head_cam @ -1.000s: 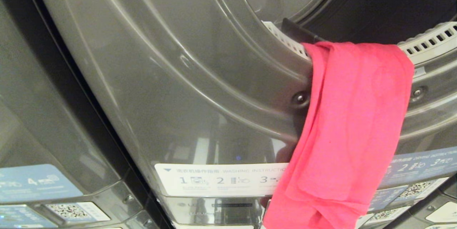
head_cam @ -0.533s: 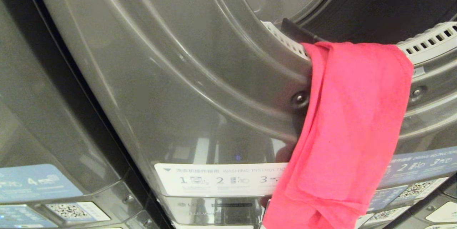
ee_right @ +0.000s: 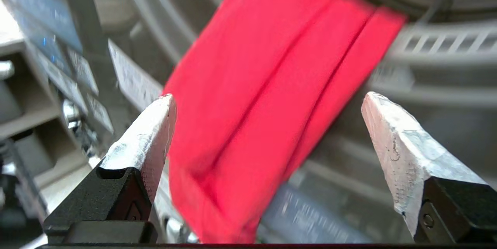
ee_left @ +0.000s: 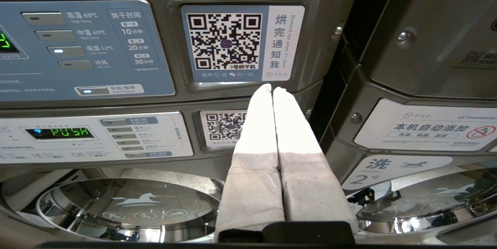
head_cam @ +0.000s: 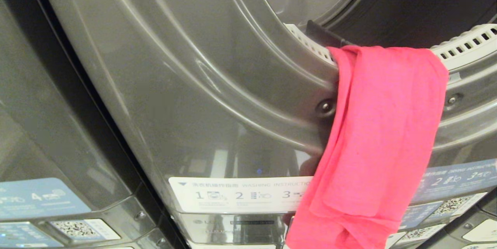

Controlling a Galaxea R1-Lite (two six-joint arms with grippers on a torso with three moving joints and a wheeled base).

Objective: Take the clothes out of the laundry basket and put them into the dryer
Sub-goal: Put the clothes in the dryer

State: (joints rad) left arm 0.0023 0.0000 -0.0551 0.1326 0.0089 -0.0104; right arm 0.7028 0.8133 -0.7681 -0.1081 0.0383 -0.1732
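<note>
One red cloth (head_cam: 372,140) is hanging over the lower lip of the dryer (head_cam: 202,86) opening, at about 3 o'clock in the head view, with most of its length trailing down the outside front panel over the instruction stickers (head_cam: 240,194). The right gripper (ee_right: 268,101) is standing wide apart and empty, facing the cloth with nothing between its fingers (ee_right: 151,124). The left gripper (ee_left: 271,89) is resting pressed together, holding nothing, aimed at a control panel (ee_left: 85,47) and QR label (ee_left: 225,41). Risk: the overhanging weight is likely pulling the cloth outward, so it may be sliding off onto the floor, or catching in the door seal. Hidden: the laundry basket is appearing in no view; the drum interior is showing only as darkness at 1 o'clock; the cloth's lower end is running out of frame.
</note>
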